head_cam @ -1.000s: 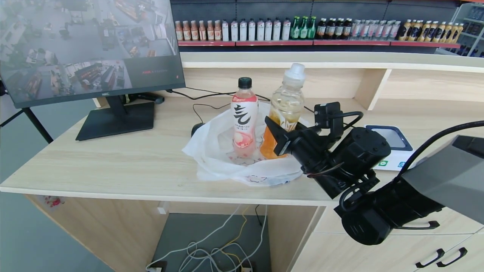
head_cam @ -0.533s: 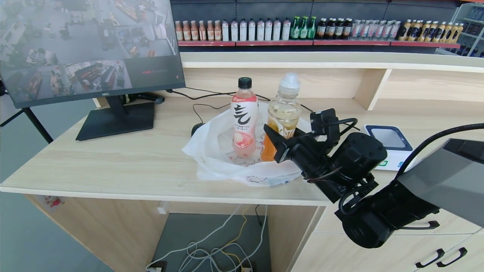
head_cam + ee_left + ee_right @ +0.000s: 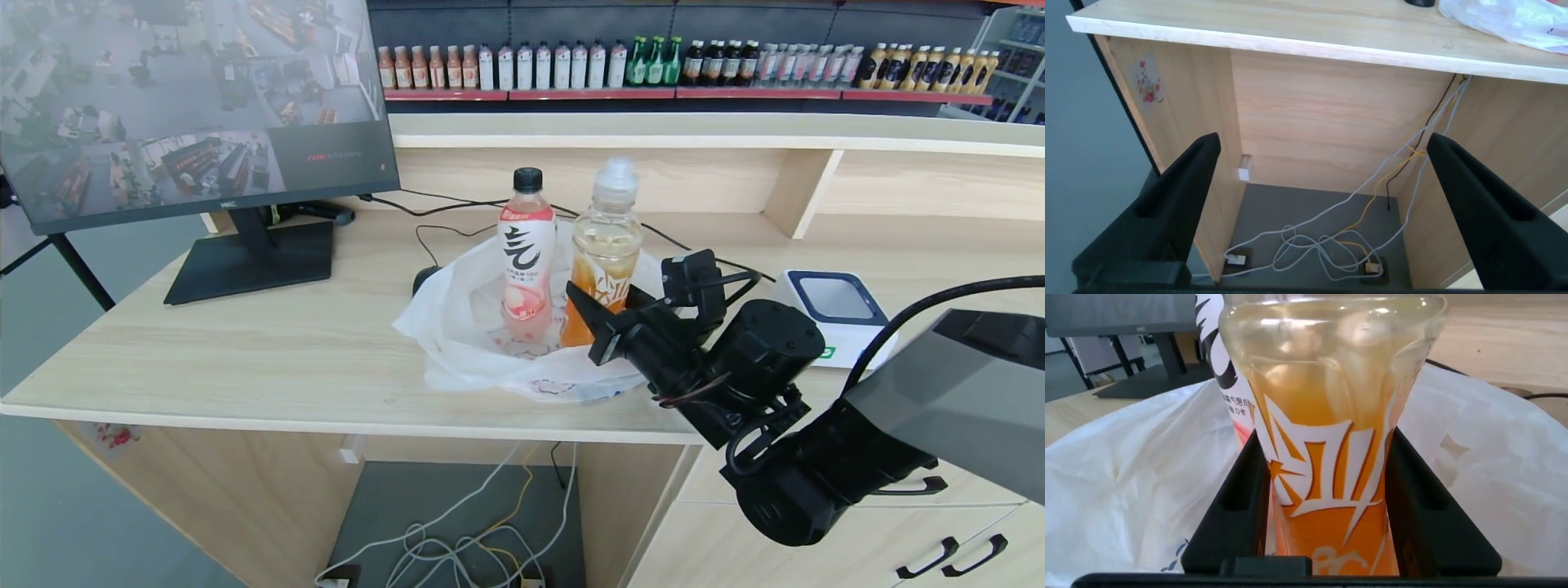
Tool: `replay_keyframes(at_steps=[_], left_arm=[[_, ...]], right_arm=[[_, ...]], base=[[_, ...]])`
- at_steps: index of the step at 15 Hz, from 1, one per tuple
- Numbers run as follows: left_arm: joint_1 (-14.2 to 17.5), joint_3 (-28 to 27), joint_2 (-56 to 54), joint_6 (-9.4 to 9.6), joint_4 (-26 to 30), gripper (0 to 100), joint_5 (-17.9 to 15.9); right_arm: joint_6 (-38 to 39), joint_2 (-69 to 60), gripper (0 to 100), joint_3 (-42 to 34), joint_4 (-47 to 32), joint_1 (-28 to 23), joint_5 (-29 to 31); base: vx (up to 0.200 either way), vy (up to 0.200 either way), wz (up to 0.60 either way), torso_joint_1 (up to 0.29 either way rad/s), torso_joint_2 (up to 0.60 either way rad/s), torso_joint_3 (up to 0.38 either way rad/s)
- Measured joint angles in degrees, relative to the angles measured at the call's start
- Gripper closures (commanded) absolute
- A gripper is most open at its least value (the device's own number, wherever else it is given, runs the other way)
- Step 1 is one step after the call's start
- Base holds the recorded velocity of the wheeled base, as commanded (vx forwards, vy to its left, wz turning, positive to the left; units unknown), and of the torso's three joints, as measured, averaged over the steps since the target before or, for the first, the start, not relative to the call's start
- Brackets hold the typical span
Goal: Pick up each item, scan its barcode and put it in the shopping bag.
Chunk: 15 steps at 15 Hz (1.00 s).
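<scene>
My right tool (image 3: 1327,510) clamps the orange bottle (image 3: 602,245) in the shopping bag (image 3: 457,327); bagging step. Next, I judge: settle it, release.

Wooden counter (image 3: 286,351), monitor (image 3: 188,106), bottle-lined shelf (image 3: 686,69), grey floor (image 3: 49,506), tangled cables (image 3: 457,547)

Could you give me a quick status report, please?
Right gripper shut on orange bottle, in bag beside pink bottle. Left gripper open, empty. Nothing in the way.
</scene>
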<state>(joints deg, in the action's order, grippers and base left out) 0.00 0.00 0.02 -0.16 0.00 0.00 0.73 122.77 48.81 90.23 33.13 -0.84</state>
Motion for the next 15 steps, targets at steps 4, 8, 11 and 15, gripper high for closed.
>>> replay_keyframes(at_steps=[4,8,11,15], left_arm=[[0.0,0.0,0.0,-0.02,0.0,0,0.0],[0.0,0.0,0.0,-0.06,0.0,0,0.0],[0.0,0.0,0.0,-0.06,0.0,0,0.0],[0.0,0.0,0.0,-0.02,0.0,0,0.0]], right_arm=[[0.4,0.3,100,-0.2,-0.1,0.1,0.0],[0.5,0.3,100,-0.3,-0.3,-0.1,-1.4],[0.3,0.3,0,-0.3,-0.4,-0.1,-1.8],[2.4,0.2,0,-0.7,-0.7,-0.1,0.3]], base=[[0.000,0.000,0.00,0.000,0.00,0.000],[0.000,0.000,0.00,0.000,0.00,0.000],[0.000,0.000,0.00,0.000,0.00,0.000],[0.000,0.000,0.00,0.000,0.00,0.000]])
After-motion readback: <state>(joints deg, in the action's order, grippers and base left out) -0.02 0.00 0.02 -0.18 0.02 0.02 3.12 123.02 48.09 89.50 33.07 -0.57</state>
